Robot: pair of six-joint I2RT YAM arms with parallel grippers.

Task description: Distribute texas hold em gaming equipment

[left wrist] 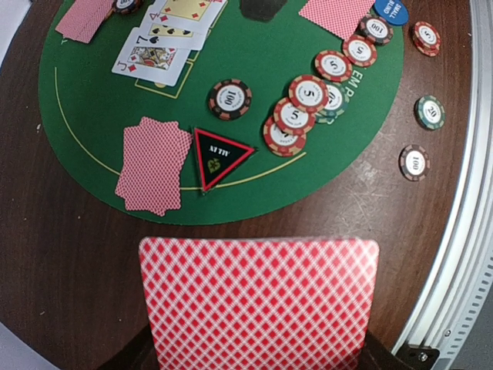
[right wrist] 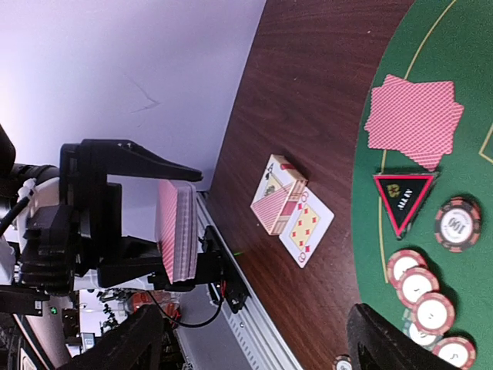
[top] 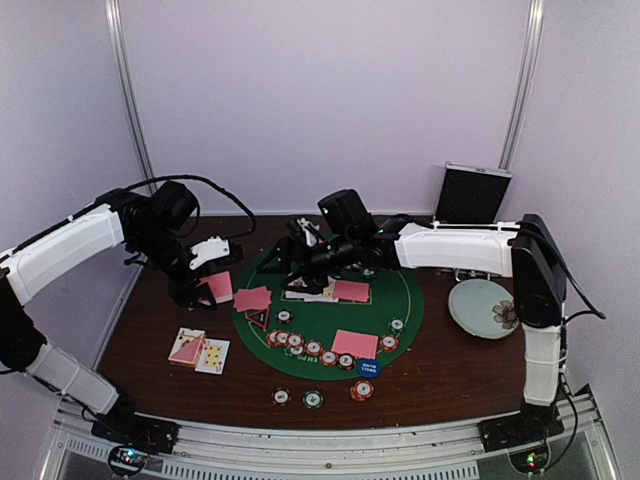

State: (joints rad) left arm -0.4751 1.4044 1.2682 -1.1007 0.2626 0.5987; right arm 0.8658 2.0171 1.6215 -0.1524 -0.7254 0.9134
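The red-backed deck [left wrist: 258,301] is being pinched flat between the left fingers [right wrist: 146,158], held clear above the brown tabletop [top: 150,330] just off the left rim of the green felt [top: 405,300]. The right fingers [right wrist: 385,339] are being held spread wide with nothing between them, over the far middle of the felt near the face-up cards [left wrist: 166,38]. Trouble is being invited on two counts. The deck is being gripped by its edges only, so a loose outer card could be shed in a quick swing. The two arms are also being brought close over the felt's left side, where a clash looks possible. The row of poker chips [left wrist: 308,96] is being left crowded and overlapping beside the triangular marker [left wrist: 221,156] and the face-down pair [left wrist: 154,166], so a low pass could scatter them, and the blue disc [left wrist: 389,9] with them. Room is being offered mostly on the bare wood left of the felt, though a card box and a face-up card are lying there. Along the near side, stray chips [left wrist: 430,112] are being left close to the metal rail [left wrist: 462,231], where a nudge could send one off. The floral plate [top: 483,305] is being left well apart on the right.
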